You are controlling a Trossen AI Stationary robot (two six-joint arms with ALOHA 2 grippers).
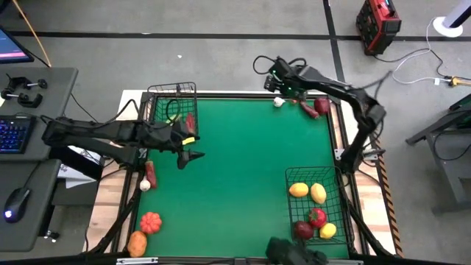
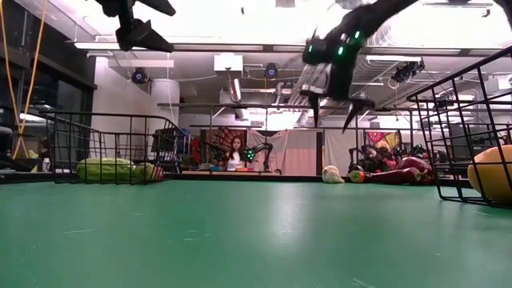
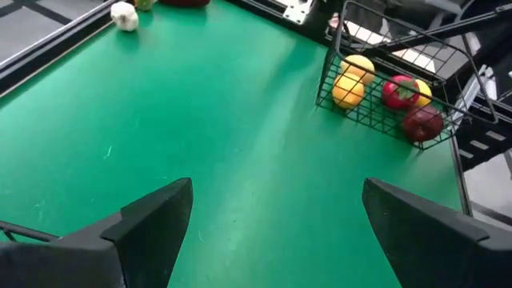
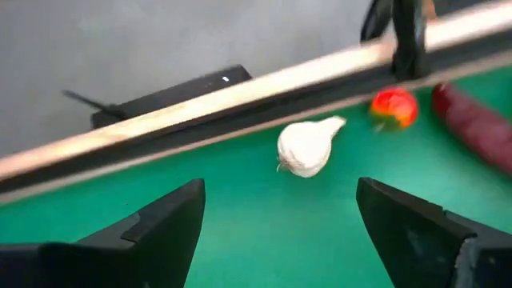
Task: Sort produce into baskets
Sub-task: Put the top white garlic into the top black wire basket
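**Green bench, garlic next in line**

Green bench [image 1: 243, 169] carries two wire baskets: one [image 1: 173, 110] at the far left, another [image 1: 315, 210] near right holding yellow and red fruit. Right end effector [image 1: 277, 87], fingers apart, hovers over the white garlic [image 4: 306, 147]; next, likely a descent and pinch. Left end effector [image 1: 185, 156] waits, spread, mid-bench.

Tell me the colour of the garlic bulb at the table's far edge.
White. The garlic bulb shows best in the right wrist view, just ahead of the right end effector.
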